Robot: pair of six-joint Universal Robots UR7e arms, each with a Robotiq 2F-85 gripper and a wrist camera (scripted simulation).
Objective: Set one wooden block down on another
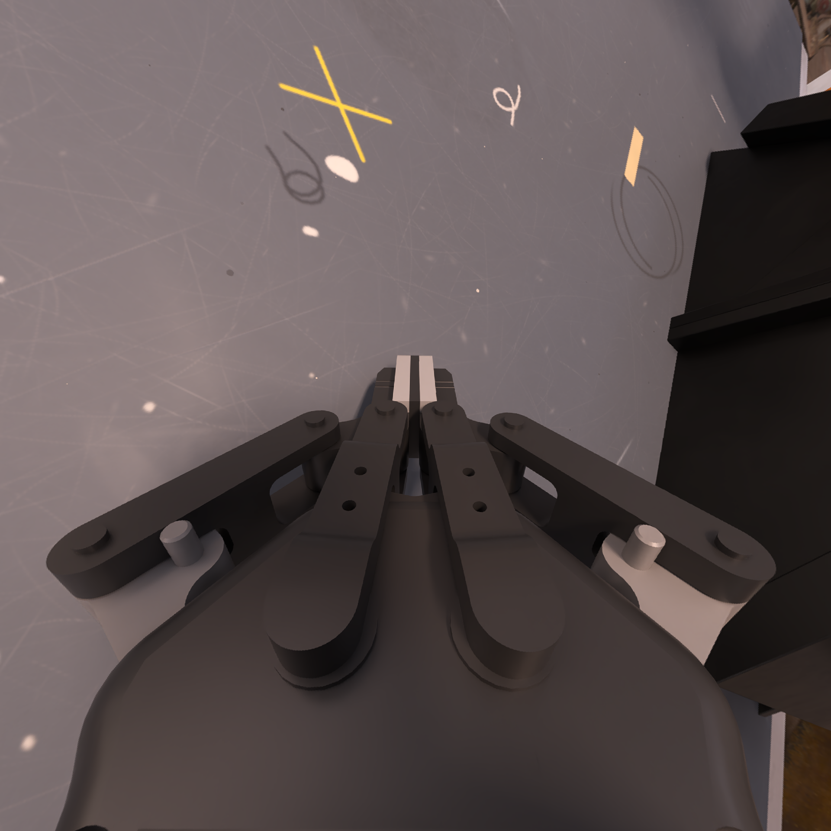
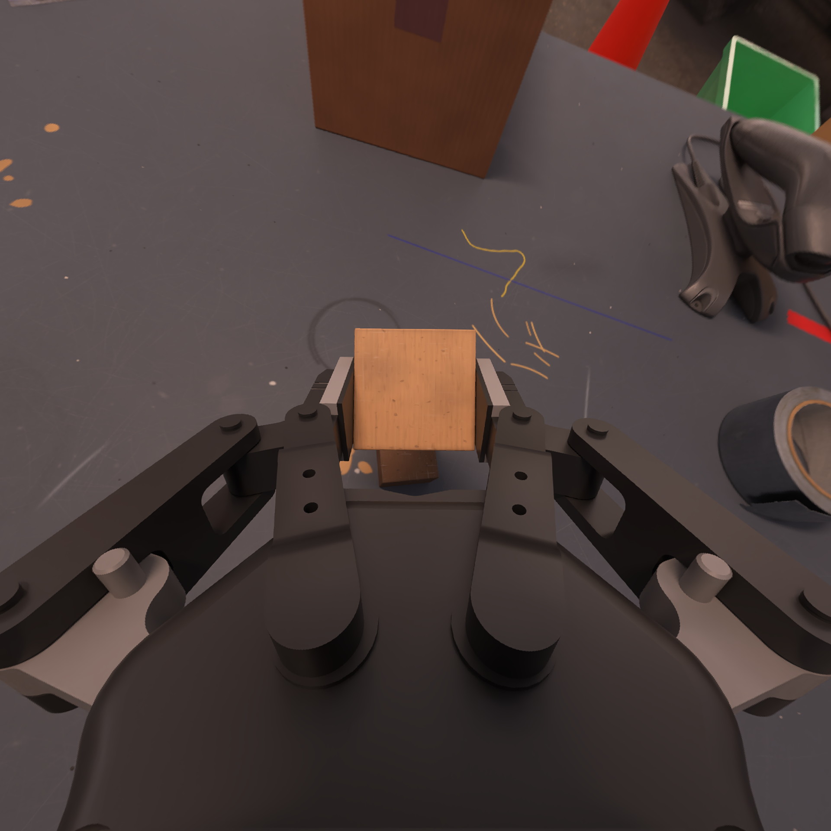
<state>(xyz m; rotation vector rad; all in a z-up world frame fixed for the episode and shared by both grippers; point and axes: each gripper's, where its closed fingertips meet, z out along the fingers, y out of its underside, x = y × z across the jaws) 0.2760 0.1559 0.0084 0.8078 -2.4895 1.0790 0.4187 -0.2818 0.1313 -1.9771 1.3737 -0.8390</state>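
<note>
In the right wrist view my right gripper (image 2: 413, 382) is shut on a light wooden block (image 2: 413, 389), its pads against the block's left and right sides. Below and just behind it a second, darker wooden block (image 2: 407, 470) shows partly in shadow; I cannot tell whether the two touch. In the left wrist view my left gripper (image 1: 414, 373) is shut and empty above the grey table (image 1: 180, 292). No block shows in that view.
A tall brown cardboard box (image 2: 418, 85) stands ahead of the right gripper. A grey handheld scanner on its stand (image 2: 755, 216) and a roll of dark tape (image 2: 782, 454) are on the right. A green bin (image 2: 764, 85) is beyond the table. A black fixture (image 1: 755, 359) borders the left view's right side.
</note>
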